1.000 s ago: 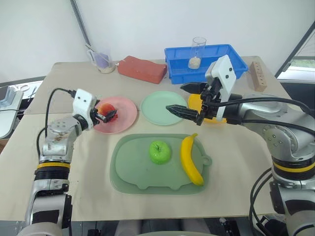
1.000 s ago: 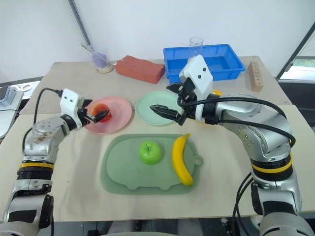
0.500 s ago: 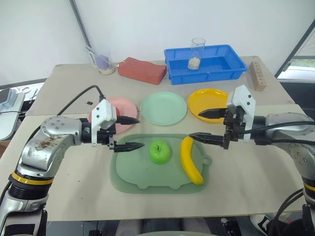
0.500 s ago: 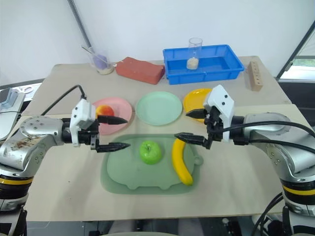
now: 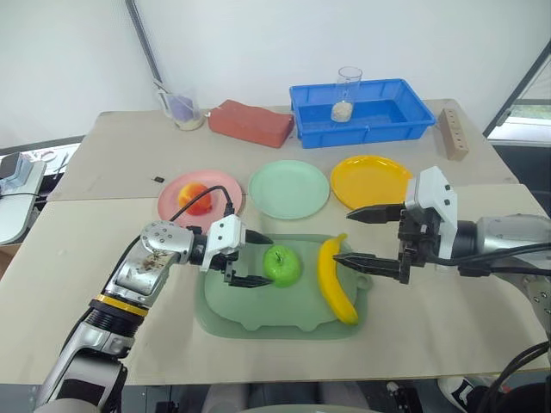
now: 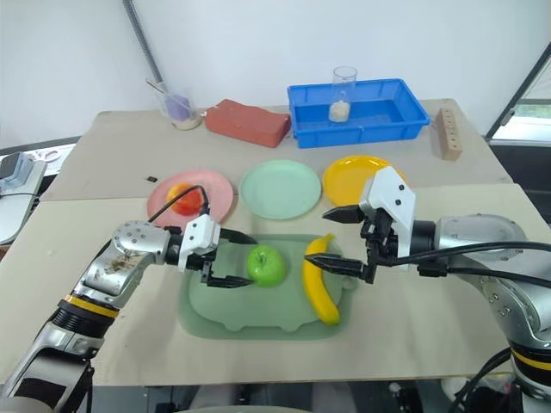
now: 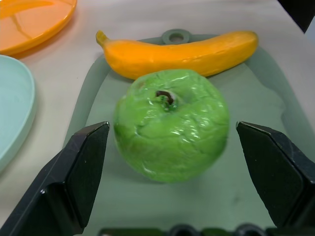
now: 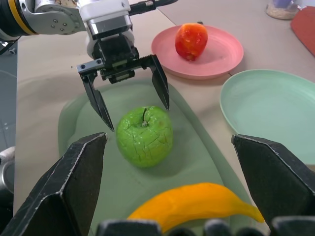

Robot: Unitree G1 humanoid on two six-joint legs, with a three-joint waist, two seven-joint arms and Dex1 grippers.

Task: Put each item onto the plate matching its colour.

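- The left gripper (image 5: 251,260) is spread wide, a finger on each side of the green apple (image 5: 281,265), without touching it.
- The right gripper (image 5: 366,235) is also wide open and empty, above the banana (image 5: 334,280).
- Apple and banana lie on the green tray (image 5: 225,308) near the desk's front edge.
- The red fruit (image 5: 196,197) sits on the pink plate (image 5: 222,185).
- Behind the tray, the mint plate (image 5: 289,189) and yellow plate (image 5: 372,180) are bare.

table (image 5: 77,258) | on it: green tray (image 5: 224,310), three plates (image 5: 288,189), brick (image 5: 251,122), blue bin (image 5: 362,107)
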